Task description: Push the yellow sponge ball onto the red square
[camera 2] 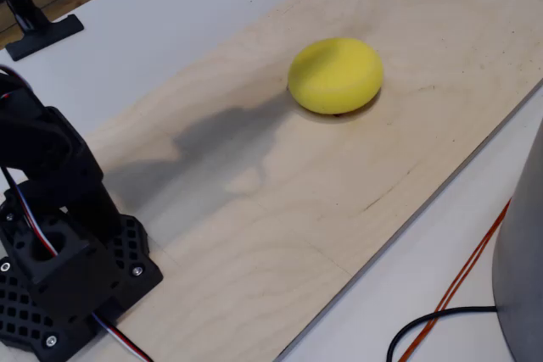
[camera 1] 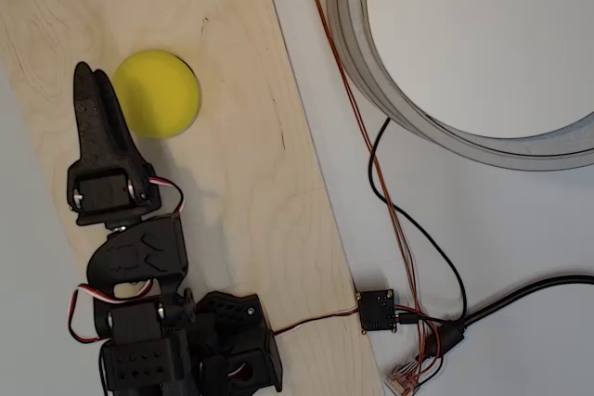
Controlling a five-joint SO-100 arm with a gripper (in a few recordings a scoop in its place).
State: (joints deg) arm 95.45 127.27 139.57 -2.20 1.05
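Observation:
The yellow sponge ball (camera 1: 158, 93) (camera 2: 336, 75) rests on the pale wooden board (camera 1: 251, 192) (camera 2: 356, 175), in its upper left part in the overhead view. My black gripper (camera 1: 87, 76) points toward the top of the overhead view. It lies just left of the ball, its fingers well above the ball's height and not touching it. The fingers are partly open with nothing between them. The red square is hidden. The arm's base (camera 2: 59, 273) stands at the lower left of the fixed view, and its shadow reaches toward the ball.
A large grey ring-shaped rim (camera 1: 436, 127) (camera 2: 522, 277) stands on the white table to the right of the board. Orange and black cables (camera 1: 390, 201) (camera 2: 441, 311) run beside the board's right edge to a small black module (camera 1: 376, 311).

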